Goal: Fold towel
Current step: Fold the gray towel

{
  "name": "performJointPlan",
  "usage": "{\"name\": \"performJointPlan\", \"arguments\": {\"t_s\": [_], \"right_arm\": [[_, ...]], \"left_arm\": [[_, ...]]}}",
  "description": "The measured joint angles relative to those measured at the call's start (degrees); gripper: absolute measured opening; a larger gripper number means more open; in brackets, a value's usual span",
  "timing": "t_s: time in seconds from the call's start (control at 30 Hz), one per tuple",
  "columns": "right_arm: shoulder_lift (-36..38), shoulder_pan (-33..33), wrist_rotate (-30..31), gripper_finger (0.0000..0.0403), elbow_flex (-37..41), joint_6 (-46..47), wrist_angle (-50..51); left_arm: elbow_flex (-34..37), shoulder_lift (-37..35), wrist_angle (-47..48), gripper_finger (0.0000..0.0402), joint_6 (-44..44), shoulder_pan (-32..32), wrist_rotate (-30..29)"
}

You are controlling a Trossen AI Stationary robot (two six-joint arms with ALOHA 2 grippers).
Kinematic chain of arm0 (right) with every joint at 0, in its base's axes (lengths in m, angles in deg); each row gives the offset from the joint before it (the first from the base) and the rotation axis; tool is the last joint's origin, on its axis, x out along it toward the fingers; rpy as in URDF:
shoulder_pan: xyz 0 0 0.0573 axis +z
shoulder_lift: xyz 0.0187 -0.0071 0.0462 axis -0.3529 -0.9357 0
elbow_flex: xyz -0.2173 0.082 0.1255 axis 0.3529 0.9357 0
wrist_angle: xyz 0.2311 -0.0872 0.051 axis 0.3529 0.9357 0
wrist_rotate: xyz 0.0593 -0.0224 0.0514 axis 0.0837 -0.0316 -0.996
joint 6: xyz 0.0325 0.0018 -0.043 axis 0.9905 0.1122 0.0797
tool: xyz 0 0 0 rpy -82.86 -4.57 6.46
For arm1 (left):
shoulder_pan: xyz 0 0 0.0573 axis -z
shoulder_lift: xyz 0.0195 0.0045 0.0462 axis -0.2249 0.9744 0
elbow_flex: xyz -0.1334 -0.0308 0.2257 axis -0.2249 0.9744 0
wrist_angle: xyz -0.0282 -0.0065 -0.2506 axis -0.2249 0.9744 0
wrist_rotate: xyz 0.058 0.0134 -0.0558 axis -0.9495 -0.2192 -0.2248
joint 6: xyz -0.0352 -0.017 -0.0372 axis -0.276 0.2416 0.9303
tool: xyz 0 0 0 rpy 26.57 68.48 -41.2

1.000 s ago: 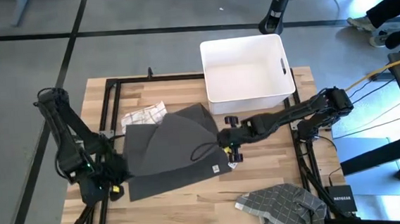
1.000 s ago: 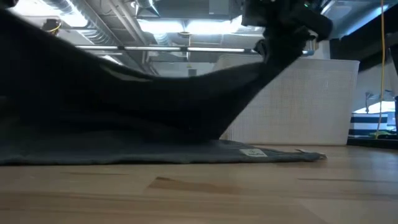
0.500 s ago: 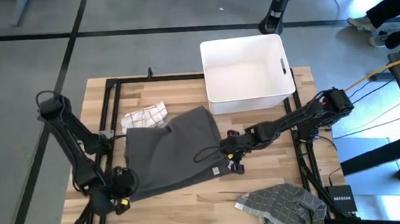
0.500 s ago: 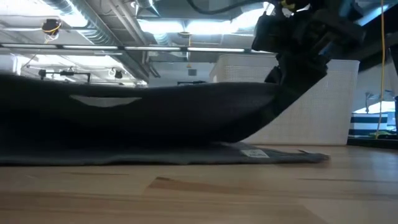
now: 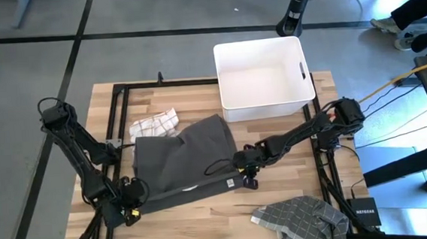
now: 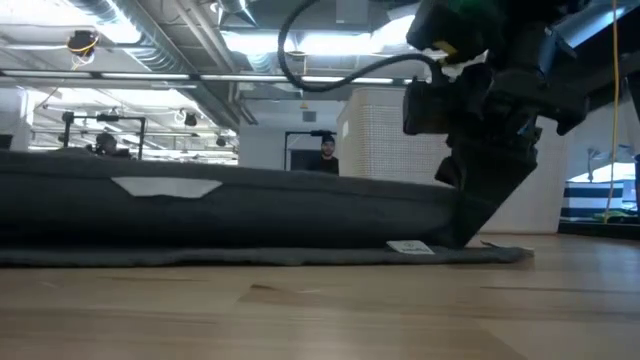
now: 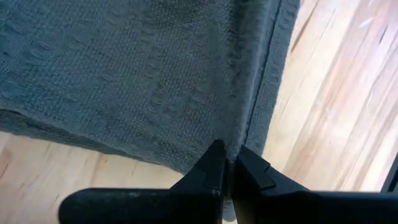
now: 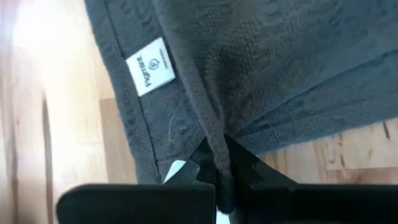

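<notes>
left end effector [image 5: 133, 203] pinching towel [image 5: 182, 155] corner | right end effector [image 5: 245, 170] likewise, apparently near label [image 8: 150, 66]

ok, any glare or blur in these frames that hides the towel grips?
High view: evenly lit, dark towel reads clearly. Low view: bright ceiling lights behind, so the towel and right gripper look nearly silhouetted. Left wrist view: weave sharp, left gripper shut on the towel edge. Right wrist view: strong glare on the table at one corner, label readable, right gripper shut on the towel.

Three towels: grey [image 5: 182, 159], checked white [image 5: 153, 124], grey-patterned [image 5: 299, 217]; one bin [image 5: 263, 72]; two people [image 6: 327, 153], seemingly.
</notes>
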Motion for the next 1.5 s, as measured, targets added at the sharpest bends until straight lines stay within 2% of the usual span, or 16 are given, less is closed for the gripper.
{"name": "performJointPlan", "arguments": {"t_s": [0.3,0.47,0.67,0.83,0.9,0.97,1.1,1.17,1.2,1.3,1.4,1.5], "right_arm": [[-0.6,0.0,-2.6,0.0017,0.0,1.1,0.0],[-0.6,0.0,-4.3,0.0065,0.0,1.2,0.1],[-0.6,0.0,-6.7,0.013,-1.3,1.1,1.6],[-0.6,0.0,-12.0,0.016,-6.2,0.8,11.5],[-0.6,0.0,-13.6,0.0164,-9.1,0.8,17.6],[-0.6,0.0,-13.5,0.0165,-12.2,1.0,22.7],[-0.6,0.0,-8.3,0.0165,-16.0,-1.5,24.0],[-0.6,0.1,-1.3,0.0166,-16.0,-4.9,19.6],[-0.6,0.3,2.5,0.0166,-15.2,-6.8,16.2],[-1.4,0.3,8.8,0.0166,-11.4,-11.4,6.9],[-3.1,0.3,9.7,0.0166,-8.2,-12.4,2.2],[-5.1,0.4,10.7,0.0166,-6.1,-12.4,2.0]], "left_arm": [[0.3,0.0,0.1,0.0005,-0.4,0.0,0.1],[0.3,0.0,0.6,0.0015,0.0,0.0,0.3],[0.3,0.0,-0.1,0.0075,1.4,0.0,0.8],[0.3,-2.7,-2.3,0.0122,2.7,-1.3,12.2],[0.2,-4.7,-3.9,0.0131,4.0,-1.6,13.7],[-0.7,-7.0,-4.2,0.0136,3.1,-2.0,11.9],[-1.5,-9.3,-3.1,0.0133,-5.0,-3.1,-2.4],[-1.3,-8.8,-1.3,0.0129,-8.6,-4.3,-9.0],[-0.7,-8.1,-0.8,0.0127,-9.6,-5.0,-10.3],[2.2,-5.2,-1.0,0.0122,-10.7,-7.6,-8.7],[4.8,-2.6,-3.3,0.012,-10.6,-9.5,-4.0],[6.0,-0.1,-4.1,0.0119,-10.3,-10.3,-0.3]]}}
